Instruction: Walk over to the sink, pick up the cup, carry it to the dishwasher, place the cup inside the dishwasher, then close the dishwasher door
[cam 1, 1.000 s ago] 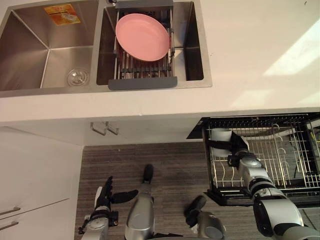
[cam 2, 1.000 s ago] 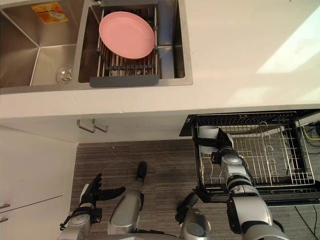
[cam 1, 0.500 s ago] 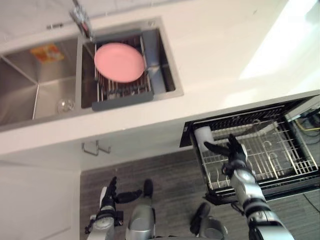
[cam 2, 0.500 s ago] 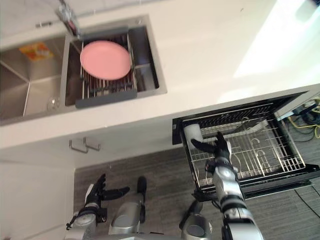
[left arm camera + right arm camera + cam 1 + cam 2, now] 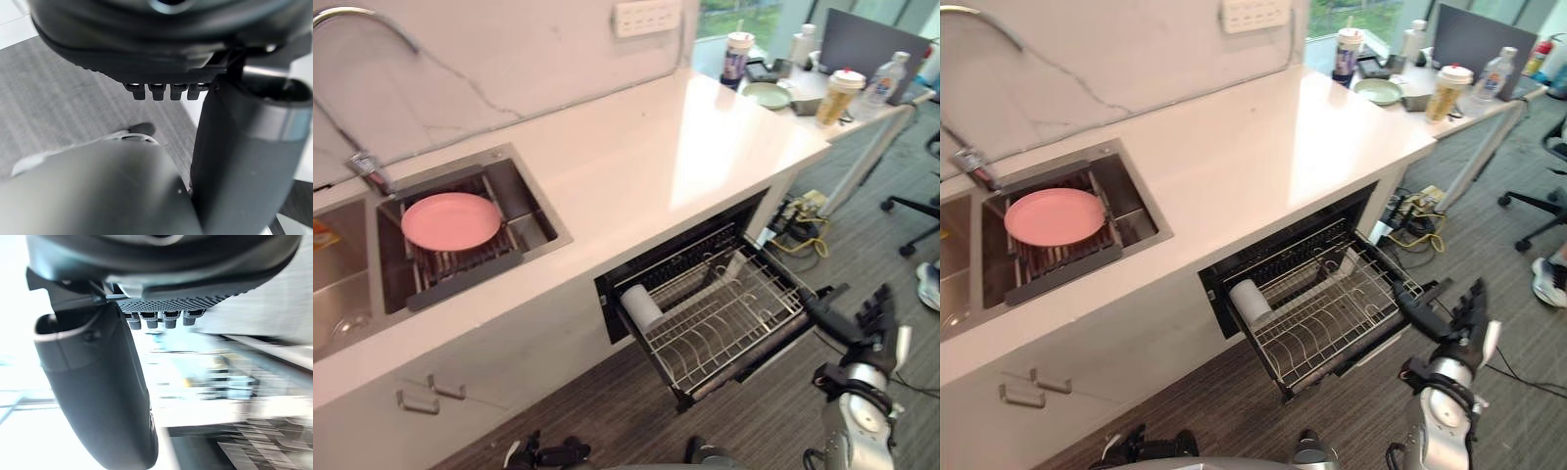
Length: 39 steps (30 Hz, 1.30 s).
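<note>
White kitchen counter (image 5: pixel 705 137), sink (image 5: pixel 524 211) holding a pink plate (image 5: pixel 450 219); below, open dishwasher (image 5: pixel 749 354), cup (image 5: pixel 641 306) lying sideways at its rack's (image 5: pixel 729 315) sink-side end, apparently placed; right hand (image 5: pixel 1459 331) empty, fingers spread, near the drawer, likely ready to shut it; left hand (image 5: pixel 536 453) relaxed, low.

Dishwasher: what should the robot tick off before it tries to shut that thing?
1. Cup inside the rack: ok, it lies on its side in the corner nearest the sink.
2. Right hand free of the cup: ok, fingers open, apart from the rack.
3. Left hand empty: ok, open, low down.
4. Rack pushed in: not ok, it is pulled out over the dishwasher door.
5. Cup low enough to slide in: cannot tell.
</note>
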Motion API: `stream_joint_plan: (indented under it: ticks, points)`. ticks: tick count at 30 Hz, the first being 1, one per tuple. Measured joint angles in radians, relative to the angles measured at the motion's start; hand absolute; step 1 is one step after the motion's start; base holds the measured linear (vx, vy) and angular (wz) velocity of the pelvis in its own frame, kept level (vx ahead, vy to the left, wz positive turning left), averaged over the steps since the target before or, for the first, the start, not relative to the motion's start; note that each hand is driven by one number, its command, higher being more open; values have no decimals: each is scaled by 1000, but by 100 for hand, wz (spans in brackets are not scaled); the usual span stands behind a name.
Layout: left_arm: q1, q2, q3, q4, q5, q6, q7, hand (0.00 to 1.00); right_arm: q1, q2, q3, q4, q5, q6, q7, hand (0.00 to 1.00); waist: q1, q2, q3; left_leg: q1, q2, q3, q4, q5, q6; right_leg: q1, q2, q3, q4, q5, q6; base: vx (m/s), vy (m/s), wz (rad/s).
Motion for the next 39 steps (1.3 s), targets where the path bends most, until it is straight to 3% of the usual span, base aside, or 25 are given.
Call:
stream_joint_plan:
  ticks: [2, 7, 12, 15, 16, 19, 26, 28, 30, 32, 35, 37, 39]
  points:
    - [-2, -1, 11, 22, -9, 19, -13, 100, -38, -62, -15, -127, 147, -73, 134, 100, -2, -6, -18, 5, 0, 30, 3, -9, 12, 3, -5, -2, 0, 0, 2, 0, 0, 0]
    - [-9, 1, 16, 48, -58, 44, -20, 100, -147, -159, -7, -206, 375, -151, 311, 100, -10, -5, -40, -10, 7, 174, 19, -12, 32, 29, -38, -73, -11, -4, 33, 9, 21, 43]
    - [-15, -1, 16, 51, -70, 38, -27, 100, -153, -125, 101, -164, 504, -127, 342, 100, -3, -1, -45, -41, -53, 158, -9, 32, 71, 54, -103, -174, -2, -6, 70, 61, 75, 65]
    - [-26, -1, 3, 50, -78, 37, -28, 100, -153, -78, 234, -76, 526, -72, 357, 100, 28, -9, -46, -44, -83, 153, -10, 30, 78, 55, -133, -179, 4, -4, 81, 91, 68, 11]
    - [-28, 56, -1, 87, -178, 60, -24, 100, -132, -60, 316, 73, 528, 12, 367, 100, 48, -102, -93, -55, -61, 113, -12, 44, 61, 51, -113, -115, 31, -39, 71, 35, 19, 2]
    - [-28, 56, -1, 87, -178, 60, -24, 100, -132, -60, 316, 73, 528, 12, 367, 100, 48, -102, -93, -55, -61, 113, -12, 44, 61, 51, -113, -115, 31, -39, 71, 0, 0, 0]
    - [-29, 49, -5, 83, -109, 29, -3, 100, -128, -50, 393, 93, 528, 6, 336, 100, 48, -92, -83, -50, -33, 141, -10, 45, 61, 28, -86, -60, 34, -44, 57, -7, -14, -15]
    - [-32, 41, -7, 75, -65, 28, 14, 100, -118, -36, 434, 100, 527, 6, 304, 100, 53, -81, -72, -39, -15, 162, 3, 41, 54, 14, -76, -31, 61, -62, 46, -8, -46, -30]
    - [-40, 44, -25, 52, -56, 28, 30, 100, -111, -27, 471, 101, 520, 5, 256, 100, 52, -67, -43, -78, 15, 155, 114, -10, 52, -21, -78, 8, 149, -124, 42, -48, -66, -10]
    - [-45, 46, -52, -2, 0, 31, 35, 100, -121, -30, 493, 106, 509, 2, 181, 100, 54, -47, -28, -143, 18, 87, 208, -35, 56, -74, -100, 13, 266, -191, 47, -71, -59, 27]
    - [-88, 13, -82, -14, 107, 49, 67, 100, -184, -45, 511, 184, 499, -18, 66, 100, 71, -12, -4, -156, -18, -30, 177, -16, 34, -96, -134, -28, 343, -236, 50, -56, -20, 54]
    - [-97, -12, -79, -14, 137, 62, 82, 100, -199, -38, 547, 216, 486, -43, 29, 100, 73, 13, 4, -157, -42, -35, 101, 13, 60, -101, -161, -63, 356, -239, 41, -13, 34, 48]
    - [-101, -16, -61, -13, 137, 73, 82, 100, -192, -24, 547, 198, 482, -58, 27, 100, 54, 11, 5, -170, -44, 18, 110, 5, 98, -85, -193, -107, 374, -239, 54, 67, 36, 68]
